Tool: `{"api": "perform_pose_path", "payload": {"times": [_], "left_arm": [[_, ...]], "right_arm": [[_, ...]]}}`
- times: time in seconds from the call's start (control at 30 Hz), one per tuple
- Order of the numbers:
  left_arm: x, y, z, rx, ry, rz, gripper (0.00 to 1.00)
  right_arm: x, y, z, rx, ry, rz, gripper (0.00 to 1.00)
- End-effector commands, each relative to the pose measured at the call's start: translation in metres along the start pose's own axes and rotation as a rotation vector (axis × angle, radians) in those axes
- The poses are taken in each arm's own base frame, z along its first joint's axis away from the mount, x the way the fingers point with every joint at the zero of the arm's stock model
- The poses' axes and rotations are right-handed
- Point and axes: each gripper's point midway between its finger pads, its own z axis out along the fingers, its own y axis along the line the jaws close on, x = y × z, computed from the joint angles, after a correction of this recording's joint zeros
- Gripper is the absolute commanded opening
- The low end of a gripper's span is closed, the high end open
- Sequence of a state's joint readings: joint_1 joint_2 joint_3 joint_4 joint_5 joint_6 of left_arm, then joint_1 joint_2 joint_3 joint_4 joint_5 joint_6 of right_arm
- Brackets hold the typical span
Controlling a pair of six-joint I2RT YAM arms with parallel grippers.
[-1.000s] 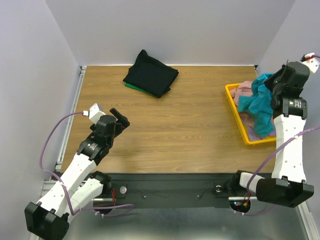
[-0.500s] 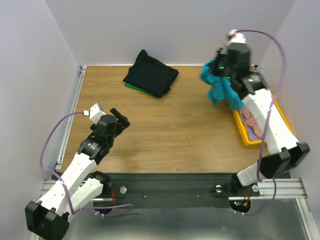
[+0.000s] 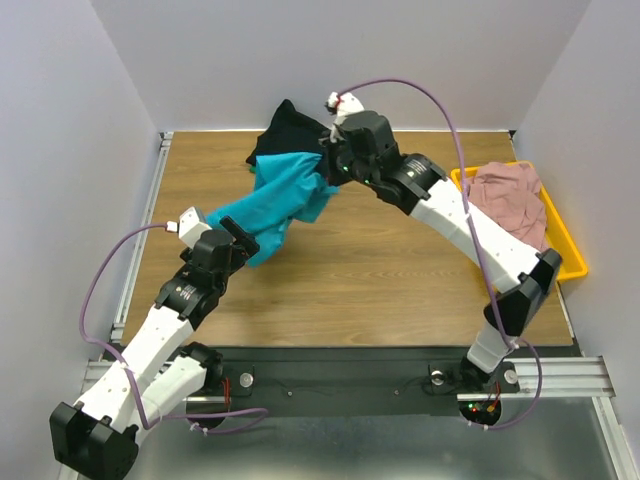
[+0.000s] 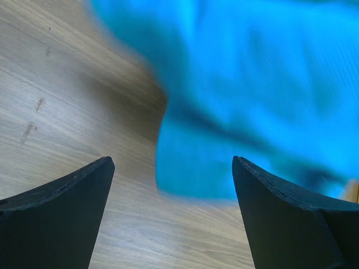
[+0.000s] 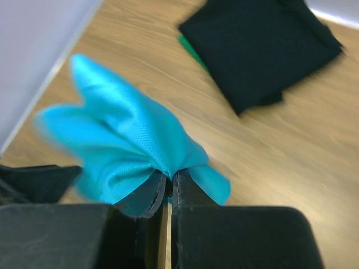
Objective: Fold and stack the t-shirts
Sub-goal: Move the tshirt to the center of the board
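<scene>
My right gripper (image 3: 333,172) is shut on the teal t-shirt (image 3: 275,203) and holds it in the air over the left middle of the table; the pinch shows in the right wrist view (image 5: 170,176). The shirt trails down and left, its lower end close to my left gripper (image 3: 243,236). My left gripper is open and empty, and the teal cloth (image 4: 252,101) hangs blurred just ahead of its fingers (image 4: 168,168). A folded black t-shirt (image 3: 296,140) lies at the back on a green one (image 5: 193,49). A dusty pink t-shirt (image 3: 510,200) lies in the yellow tray.
The yellow plastic tray (image 3: 568,245) stands at the right edge of the wooden table (image 3: 380,280). Grey walls close in the back and both sides. A metal rail (image 3: 150,200) runs along the table's left edge.
My right arm has swung from the tray at the right across to the left middle, carrying the teal t-shirt. The pink shirt is uncovered in the tray. My left arm has not moved.
</scene>
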State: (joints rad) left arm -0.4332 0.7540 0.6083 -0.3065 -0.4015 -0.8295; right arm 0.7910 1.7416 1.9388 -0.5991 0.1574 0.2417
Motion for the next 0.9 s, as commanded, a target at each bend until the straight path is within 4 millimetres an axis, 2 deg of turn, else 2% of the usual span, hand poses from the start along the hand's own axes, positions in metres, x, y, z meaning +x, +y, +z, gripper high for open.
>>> {"api": "perform_pose_path", "payload": {"times": [0.0,0.03,0.07,0.13,0.17,0.2,0.23,0.27,0.3,0.37,0.4,0.43,0.47,0.5,0.53,0.63,0.8,0.87], "left_arm": [[-0.006,0.003,-0.001,-0.013,-0.035,-0.018,0.98],[-0.005,0.004,-0.001,-0.019,-0.034,-0.019,0.99],[-0.006,0.005,-0.001,-0.028,-0.039,-0.023,0.98],[-0.006,0.007,-0.001,-0.035,-0.039,-0.023,0.98],[-0.007,0.006,-0.001,-0.035,-0.039,-0.025,0.99],[-0.007,0.007,-0.001,-0.040,-0.041,-0.025,0.98],[-0.005,0.007,0.000,-0.041,-0.036,-0.021,0.99],[-0.005,0.008,0.001,-0.045,-0.037,-0.023,0.99],[-0.004,0.008,0.002,-0.050,-0.029,-0.019,0.98],[-0.002,0.007,0.003,-0.050,-0.021,-0.014,0.98],[0.000,0.007,0.005,-0.057,-0.012,-0.008,0.98],[0.001,0.008,0.006,-0.060,-0.007,-0.004,0.98],[0.003,0.007,0.007,-0.058,0.003,0.001,0.99],[0.005,0.006,0.008,-0.060,0.014,0.005,0.98],[0.008,0.005,0.009,-0.056,0.026,0.007,0.98],[0.024,0.001,0.011,-0.016,0.089,0.018,0.99],[0.056,0.004,0.021,0.022,0.181,0.036,0.98],[0.063,0.005,0.023,0.020,0.207,0.038,0.98]], "right_arm": [[0.021,-0.067,-0.030,0.286,-0.042,0.093,0.05],[0.045,-0.084,-0.031,0.362,-0.015,0.135,0.09],[0.082,-0.115,-0.040,0.503,0.011,0.172,0.14],[0.126,-0.149,-0.048,0.629,0.061,0.198,0.23],[0.141,-0.165,-0.054,0.683,0.072,0.219,0.49],[0.169,-0.186,-0.064,0.741,0.112,0.238,0.65],[0.174,-0.192,-0.069,0.757,0.106,0.276,0.85],[0.176,-0.194,-0.074,0.763,0.100,0.290,1.00],[0.167,-0.188,-0.082,0.725,0.070,0.317,1.00],[0.152,-0.168,-0.082,0.602,0.041,0.360,1.00],[0.145,-0.141,-0.079,0.445,0.051,0.394,1.00],[0.125,-0.123,-0.075,0.328,-0.017,0.420,1.00],[0.118,-0.107,-0.084,0.223,-0.053,0.446,1.00],[0.115,-0.081,-0.086,0.072,-0.043,0.463,1.00],[0.104,-0.068,-0.088,-0.001,-0.074,0.494,1.00],[0.107,-0.049,-0.088,-0.088,-0.031,0.559,1.00],[0.137,-0.017,-0.067,-0.218,0.132,0.556,1.00],[0.139,-0.010,-0.063,-0.255,0.139,0.542,1.00]]}}
